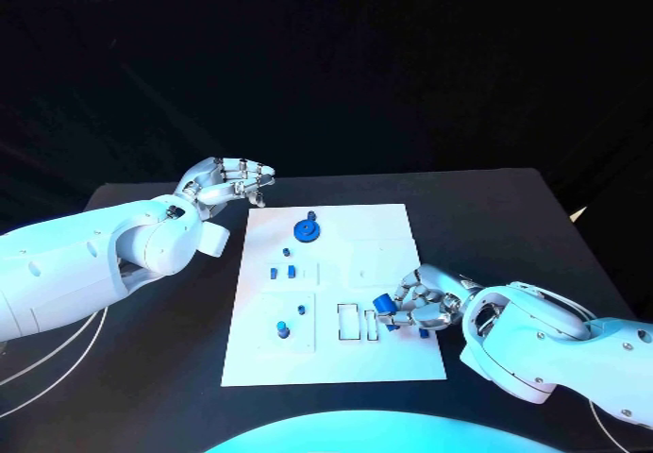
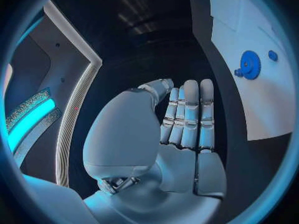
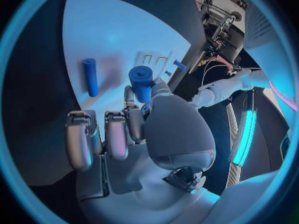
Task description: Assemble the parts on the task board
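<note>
The right hand (image 1: 415, 304) is pinching a blue cylinder (image 1: 385, 305) over the task board (image 1: 367, 363) near its right edge. The left hand (image 1: 228, 181) is hovering off the board's far left corner, fingers straight, together, holding nothing.

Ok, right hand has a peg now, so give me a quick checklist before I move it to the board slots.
1. Short blue cylinder part held by the right hand: ok, pinched between thumb and fingers.
2. Part upright in the hold: cannot tell.
3. Rectangular slots on the white task board free of obstruction: ok.
4. Left hand off the board: ok, it holds nothing, beside the far left corner.
5. Loose blue rod standing near the right hand: not ok, it could be knocked.
6. Blue gear seated at the far end: cannot tell.
</note>
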